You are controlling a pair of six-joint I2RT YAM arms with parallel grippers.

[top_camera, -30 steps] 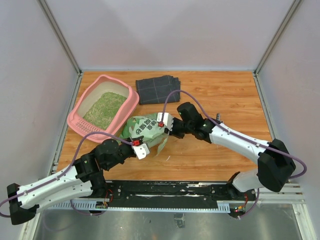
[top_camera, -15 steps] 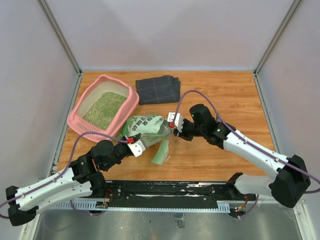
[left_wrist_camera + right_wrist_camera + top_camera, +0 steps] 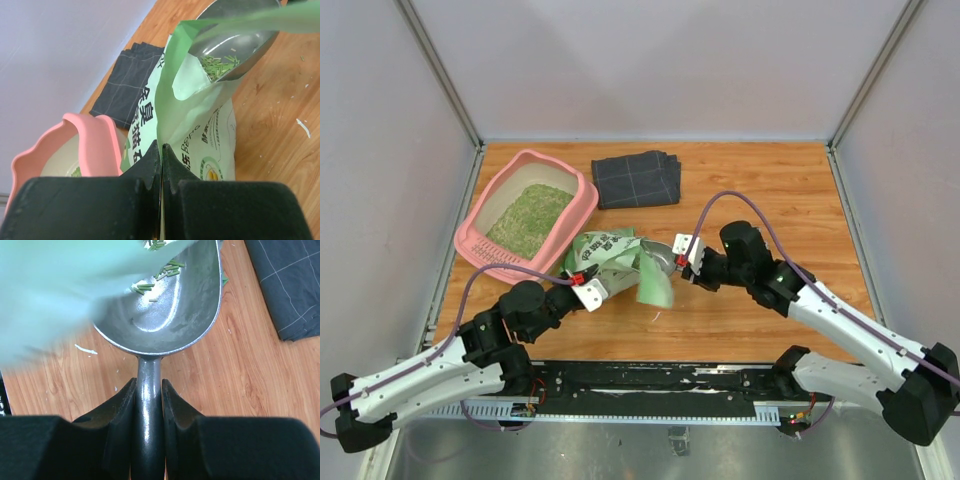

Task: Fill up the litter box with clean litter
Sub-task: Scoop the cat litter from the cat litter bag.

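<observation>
Pale walls closed in a wooden table, and nothing on its far side had moved in the last second. At the far left sat the pink litter box, with a bed of clean litter spread across its floor. Beside it, further right, lay the folded dark cloth.

Near the middle of the table lay the green-and-white litter bag. Its open flap now stood up as a pale green sheet, where a second earlier it had drooped low towards the near edge.

The right arm had pulled back to the right. With it had come the metal scoop, which had been deep inside the bag. Its bowl was now at the bag's mouth and held only a few short green grains.

The right gripper was clamped narrowly on the scoop's handle, one finger on each side.

The left gripper was fully closed, pinching the bag's edge just in front of the litter box. It had eased slightly back towards its own base.
</observation>
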